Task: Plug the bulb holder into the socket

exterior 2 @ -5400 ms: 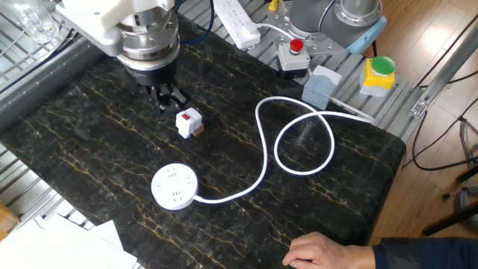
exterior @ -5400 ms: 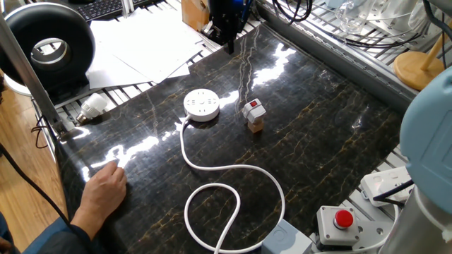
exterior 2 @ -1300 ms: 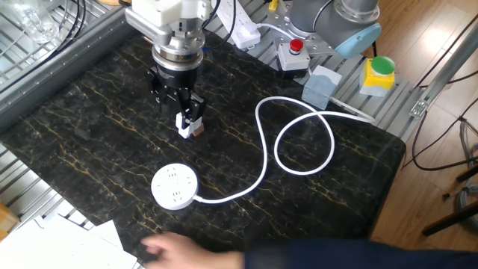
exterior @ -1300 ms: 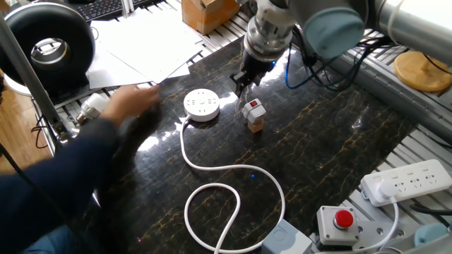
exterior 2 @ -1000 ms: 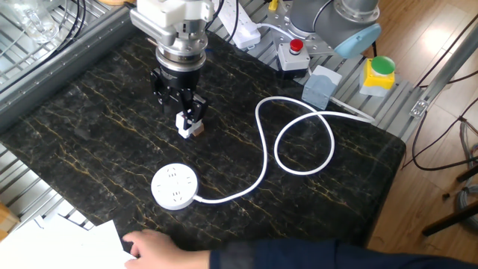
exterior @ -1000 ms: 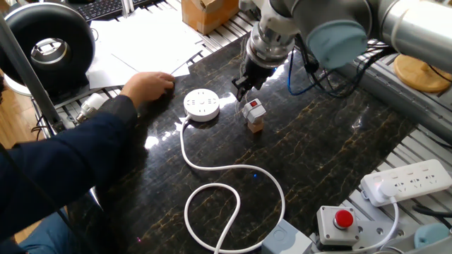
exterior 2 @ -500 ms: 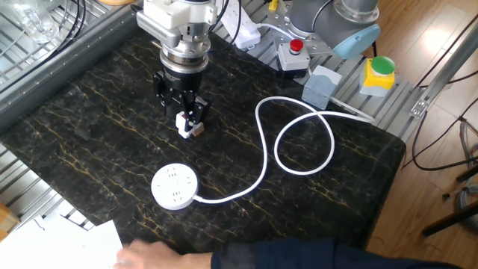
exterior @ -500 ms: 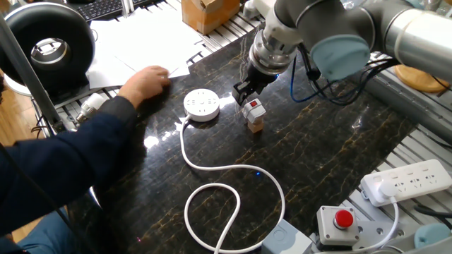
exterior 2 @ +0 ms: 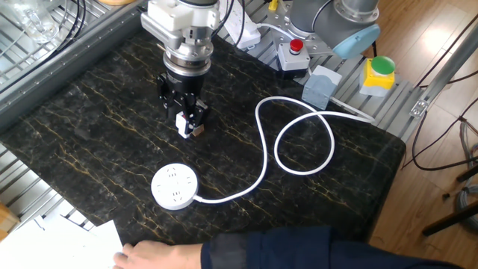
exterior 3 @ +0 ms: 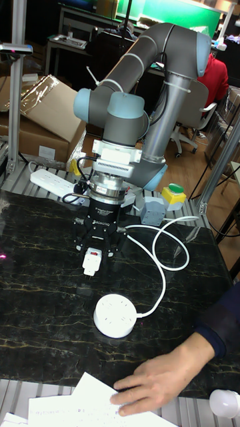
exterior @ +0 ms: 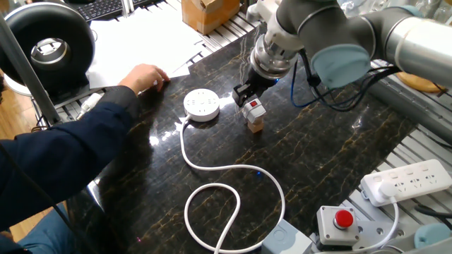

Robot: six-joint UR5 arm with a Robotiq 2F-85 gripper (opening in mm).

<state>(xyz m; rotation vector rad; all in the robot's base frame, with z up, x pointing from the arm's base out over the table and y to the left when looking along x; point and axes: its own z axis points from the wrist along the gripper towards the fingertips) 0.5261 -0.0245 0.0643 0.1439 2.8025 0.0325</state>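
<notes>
The bulb holder (exterior: 253, 113), a small white block with a red switch, rests on a small wooden block on the dark marble table (exterior: 325, 141). My gripper (exterior 2: 184, 116) is lowered over it, open, with a black finger on each side of the holder (exterior 3: 91, 261); I cannot tell whether the fingers touch it. The socket (exterior: 202, 104), a round white disc, lies flat a short way from the holder (exterior 2: 187, 124), and its long white cord (exterior 2: 299, 134) loops across the table. The socket (exterior 3: 115, 315) sits in front of the gripper (exterior 3: 95, 251) in the tall view.
A person's hand (exterior: 145, 76) and dark-sleeved arm (exterior 2: 269, 250) rest at the table edge by white papers (exterior: 141, 42). A white power strip (exterior: 406, 178), a grey box with a red button (exterior: 339, 222) and a yellow box with a green button (exterior 2: 379, 73) line the far edge.
My gripper came down from above and now straddles the bulb holder. The person's hand reached in along the table edge and settled by the papers. Holder and socket have not moved.
</notes>
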